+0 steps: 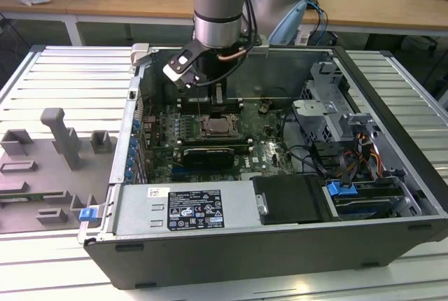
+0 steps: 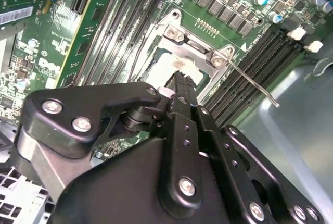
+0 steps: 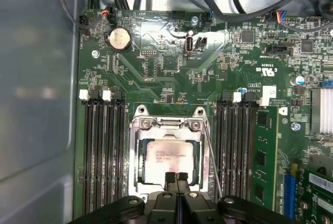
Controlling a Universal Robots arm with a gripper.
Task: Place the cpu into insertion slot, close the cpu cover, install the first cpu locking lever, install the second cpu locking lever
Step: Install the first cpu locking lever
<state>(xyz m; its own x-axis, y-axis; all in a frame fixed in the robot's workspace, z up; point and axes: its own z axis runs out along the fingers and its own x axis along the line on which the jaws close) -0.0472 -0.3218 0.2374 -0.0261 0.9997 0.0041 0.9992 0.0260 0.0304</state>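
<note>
Where the green motherboard (image 3: 171, 73) lies in the open computer case (image 1: 392, 245), the cpu (image 3: 169, 156) sits in the insertion slot (image 3: 141, 153) near the board's middle, between banks of memory slots (image 3: 104, 151). The cpu cover (image 3: 167, 124) lies flat around the chip. Pincer (image 3: 177, 176) clenched, empty, at the chip's edge; contact unclear. A thin locking lever (image 2: 255, 83) slants off the socket's side.

Pale, dull-sheened metal top on square cpu (image 3: 167, 157); shiny silver metal cpu cover (image 3: 137, 161); glossy green circuit board (image 3: 156, 62); matt black gripper (image 3: 177, 177).
</note>
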